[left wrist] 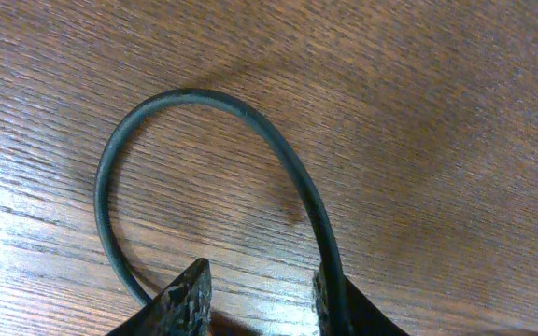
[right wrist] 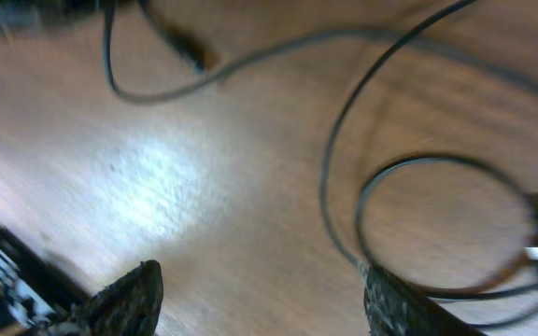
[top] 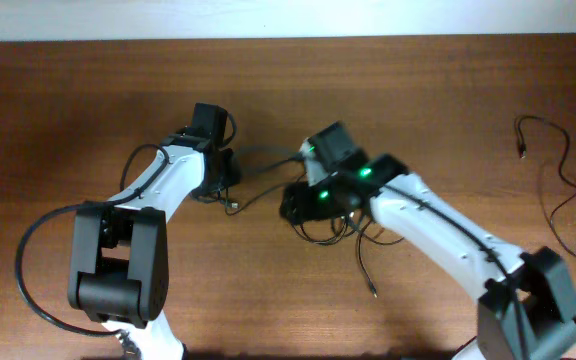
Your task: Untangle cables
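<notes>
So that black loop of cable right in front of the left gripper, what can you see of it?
The thin black cable loop looks like smooth matte rubber, round in section, with no plug in the left wrist view. It rises above the brown wooden table, bent into a narrow arch. One leg vanishes behind a dark textured finger; the other runs along the second finger's inner edge. The left gripper stands open, bare wood between its fingers, so nothing clamps the loop.

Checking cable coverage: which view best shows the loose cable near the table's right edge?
Overhead. The loose cable shows its bends and a plug end there, apart from the tangle. Neither wrist view shows it: left frames one loop, right blurred strands.
</notes>
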Controlling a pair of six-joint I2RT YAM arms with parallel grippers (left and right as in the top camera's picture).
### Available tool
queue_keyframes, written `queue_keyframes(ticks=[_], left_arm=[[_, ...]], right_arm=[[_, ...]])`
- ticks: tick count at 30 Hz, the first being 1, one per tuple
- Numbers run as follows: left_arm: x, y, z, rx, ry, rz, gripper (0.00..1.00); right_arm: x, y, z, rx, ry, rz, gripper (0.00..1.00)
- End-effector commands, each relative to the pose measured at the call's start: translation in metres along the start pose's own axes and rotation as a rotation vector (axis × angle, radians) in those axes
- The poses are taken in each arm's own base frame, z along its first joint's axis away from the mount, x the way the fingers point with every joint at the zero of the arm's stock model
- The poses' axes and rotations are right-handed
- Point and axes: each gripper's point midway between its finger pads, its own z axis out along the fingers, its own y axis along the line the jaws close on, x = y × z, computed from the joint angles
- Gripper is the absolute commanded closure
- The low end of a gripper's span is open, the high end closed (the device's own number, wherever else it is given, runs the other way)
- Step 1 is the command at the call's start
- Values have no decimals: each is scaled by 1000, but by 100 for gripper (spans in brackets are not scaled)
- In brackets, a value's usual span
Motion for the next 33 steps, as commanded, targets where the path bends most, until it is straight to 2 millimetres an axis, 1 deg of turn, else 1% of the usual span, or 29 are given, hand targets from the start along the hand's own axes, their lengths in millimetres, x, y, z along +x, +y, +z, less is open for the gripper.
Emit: queue_keyframes(ticks=[1,3,4,6,8,10,13,14,15,16,17,18,19,20,22,23,24,25,26,27,28,30,31,32,33], left_arm=[[0,7,2,-20,-1,-10,54],[0,7,2,-20,0,-10,43],[0,7,2,-20,-1,-10,42],[0,7,2,-20,-1,-10,42],[0,6,2,-19,0,-10,41],[-1,6,2,-19,-1,-11,41],[0,6,2,-19,-1,-11,40],[0,6,2,-19,-1,-11,40],[0,6,2,-19,-1,-11,39],[0,6,2,-19,0,-11,39],[0,6,2,-19,0,-11,40],[0,6,2,-19,0,-11,39],[0,6,2,-19,0,-11,39],[0,6,2,-19,0,-11,39],[0,6,2,-19,0,-10,40],[0,6,2,-19,0,-10,39],[0,6,2,-18,0,-10,40],[0,6,2,-18,0,-11,40],[0,6,2,-16,2,-11,40],[0,6,2,-16,2,-11,39],[0,6,2,-15,2,-11,39],[0,6,2,-16,2,-11,40],[0,6,2,-16,2,-10,40],[0,6,2,-16,2,-11,39],[0,6,2,-16,2,-10,39]], right_arm=[[12,-1,35,91,30,-62,32],[15,-2,50,99,50,-25,31],[18,-8,61,110,67,23,31],[19,-16,79,123,84,45,31],[22,-29,96,156,99,52,36],[28,-36,106,174,125,64,47],[30,-38,109,179,134,66,82],[31,-39,109,181,138,66,86],[35,-41,108,189,154,72,96],[41,-41,107,189,178,79,96],[46,-36,100,164,218,77,96],[40,-10,83,23,243,-4,96],[32,15,65,-102,229,-107,96],[20,40,38,-188,176,-196,96],[10,58,5,-218,101,-240,96],[5,73,-29,-244,25,-276,96],[2,84,-53,-264,-32,-305,96],[1,91,-71,-279,-75,-327,96],[0,100,-93,-298,-130,-354,96],[0,111,-122,-323,-206,-391,96],[0,119,-145,-342,-268,-421,96],[4,142,-208,-403,-452,-509,96],[9,152,-243,-437,-557,-560,96],[17,160,-274,-456,-653,-625,96],[23,163,-291,-460,-706,-662,96]])
